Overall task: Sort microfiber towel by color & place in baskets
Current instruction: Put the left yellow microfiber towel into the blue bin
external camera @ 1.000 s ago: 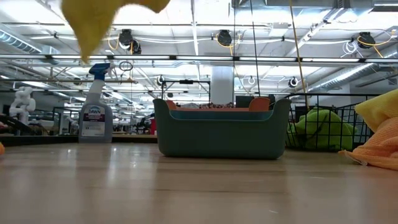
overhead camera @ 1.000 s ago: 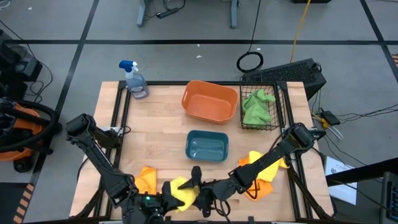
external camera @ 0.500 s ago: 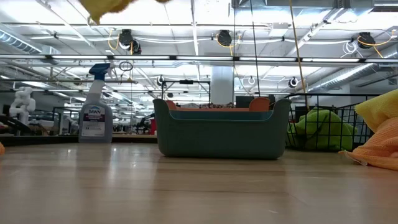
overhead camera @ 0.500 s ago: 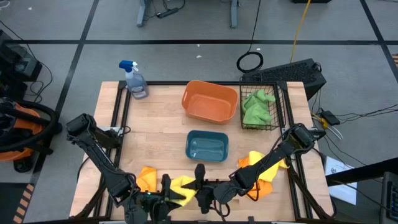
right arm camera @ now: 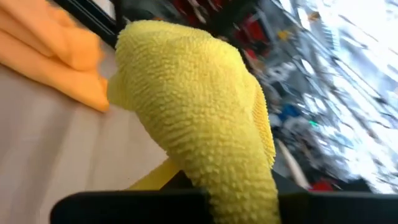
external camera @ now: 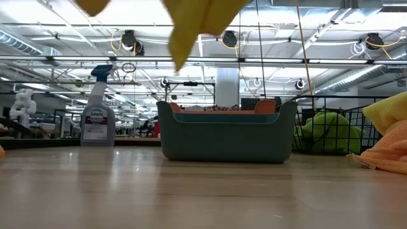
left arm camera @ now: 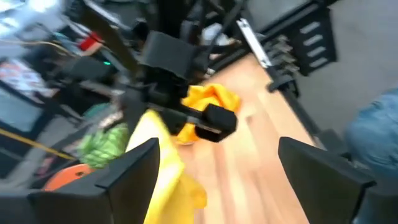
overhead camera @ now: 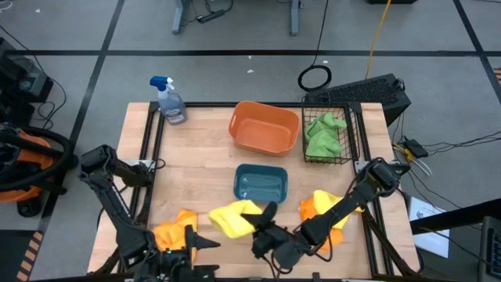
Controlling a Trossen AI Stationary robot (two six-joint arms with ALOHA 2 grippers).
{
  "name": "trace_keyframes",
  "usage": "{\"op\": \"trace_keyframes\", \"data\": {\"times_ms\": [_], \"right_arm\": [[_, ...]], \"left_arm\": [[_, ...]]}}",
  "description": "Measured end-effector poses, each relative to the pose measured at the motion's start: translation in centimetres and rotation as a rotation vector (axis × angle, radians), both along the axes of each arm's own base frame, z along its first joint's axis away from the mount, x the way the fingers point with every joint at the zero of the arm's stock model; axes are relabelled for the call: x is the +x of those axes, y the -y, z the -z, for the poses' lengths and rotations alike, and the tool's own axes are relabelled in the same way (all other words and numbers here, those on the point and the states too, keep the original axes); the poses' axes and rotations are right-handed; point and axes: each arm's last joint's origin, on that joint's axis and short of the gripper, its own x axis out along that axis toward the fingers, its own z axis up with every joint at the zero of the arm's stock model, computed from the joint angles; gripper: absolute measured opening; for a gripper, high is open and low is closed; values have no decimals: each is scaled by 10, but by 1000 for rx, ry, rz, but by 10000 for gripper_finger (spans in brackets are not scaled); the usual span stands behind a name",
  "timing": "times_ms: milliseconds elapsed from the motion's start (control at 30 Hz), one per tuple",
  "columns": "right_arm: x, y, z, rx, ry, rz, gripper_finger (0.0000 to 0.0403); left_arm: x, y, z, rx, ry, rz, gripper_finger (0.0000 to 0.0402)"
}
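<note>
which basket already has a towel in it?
The black wire-mesh basket, at the table's far right: it holds a green towel. The orange tub and the teal tray show bare insides.

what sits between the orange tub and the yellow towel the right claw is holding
The teal tray sits between the orange tub and the yellow towel held by the right claw, as the high view shows.

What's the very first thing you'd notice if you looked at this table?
The bright yellow towel near the front of the table, held up by the right gripper; from table height it dangles above the teal tray. Next, the green towels piled in the black wire basket at the back right, beside the orange tub. The left gripper is open at the front edge by an orange towel.
</note>
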Motion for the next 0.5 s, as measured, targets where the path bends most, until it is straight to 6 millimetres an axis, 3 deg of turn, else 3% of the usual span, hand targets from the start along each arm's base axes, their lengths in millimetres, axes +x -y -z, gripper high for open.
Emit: {"op": "trace_keyframes", "data": {"times_ms": [267,500], "right_arm": [[-31,-6,-47,12,112,148,17],[-53,11,-71,136,165,209,17]], "left_arm": [[-7,-1,-3,129,90,-140,333],[-7,-3,-5,160,126,-213,333]]}}
